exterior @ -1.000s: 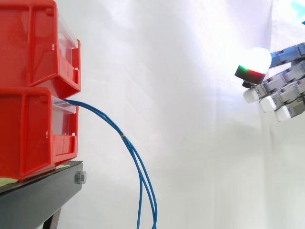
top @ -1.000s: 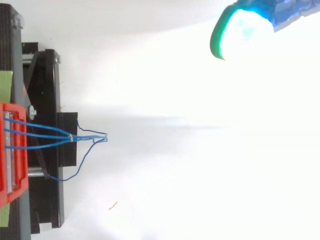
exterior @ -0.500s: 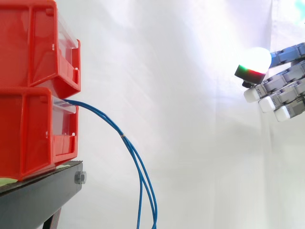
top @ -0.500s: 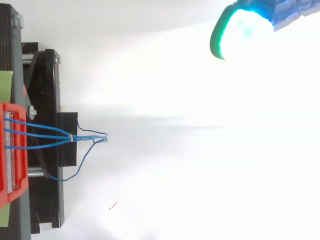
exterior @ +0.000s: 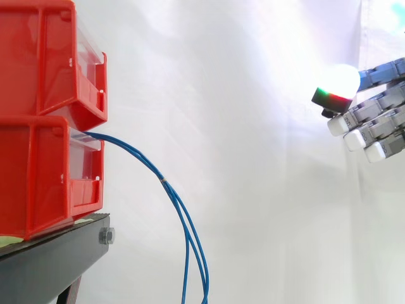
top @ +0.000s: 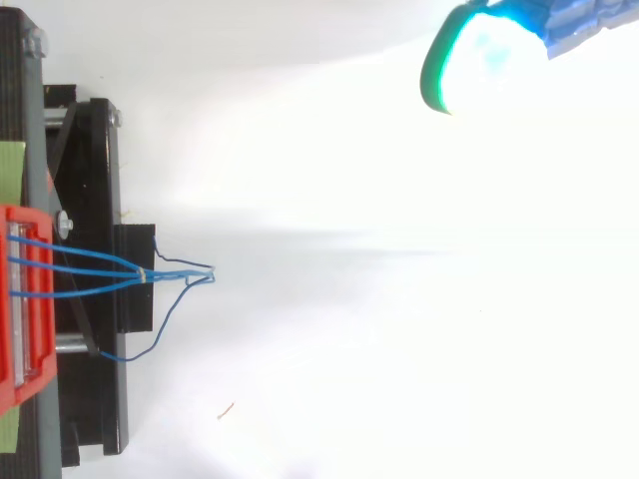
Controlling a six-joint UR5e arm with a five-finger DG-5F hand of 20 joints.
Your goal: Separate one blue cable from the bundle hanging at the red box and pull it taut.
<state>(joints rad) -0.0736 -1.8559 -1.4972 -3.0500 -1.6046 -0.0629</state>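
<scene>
Unobstructed air between the hand (exterior: pixel 372 123) and the hanging blue cables (exterior: pixel 164 182). Beyond the cables, stacked red bins (exterior: pixel 44 120) and the black stand (exterior: pixel 50 266) close off the way.

Grey-linked hand (exterior: pixel 383 123); white pads (exterior: pixel 336 126); one glowing.

No text is reading clearly anywhere: faint dark marks are showing on the hand (exterior: pixel 378 117) itself, too small to make out.
</scene>
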